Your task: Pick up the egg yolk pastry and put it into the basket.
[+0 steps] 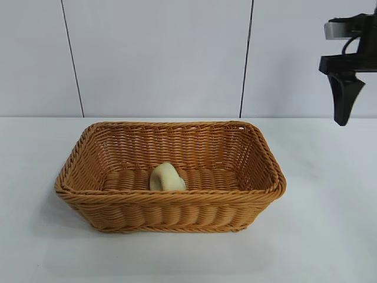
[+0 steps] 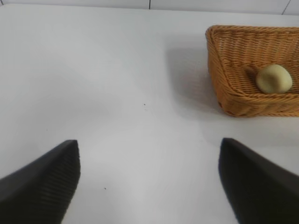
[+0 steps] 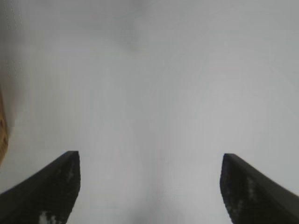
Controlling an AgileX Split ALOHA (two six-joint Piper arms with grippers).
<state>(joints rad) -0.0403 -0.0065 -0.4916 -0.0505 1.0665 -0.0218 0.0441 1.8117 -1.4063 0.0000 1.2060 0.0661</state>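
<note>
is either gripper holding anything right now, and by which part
Nothing is held. Left gripper and right gripper are both open and empty; the egg yolk pastry lies in the basket.

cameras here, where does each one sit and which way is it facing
Exterior: in front of the table, facing the wall; basket with the pastry inside, right gripper raised at upper right.
Left wrist: on the left arm, looking across the table; open left gripper, basket corner beyond.
Right wrist: on the right arm, looking down at bare table; both fingers apart, nothing held.
Shared: exterior and left wrist both show basket and pastry.
</note>
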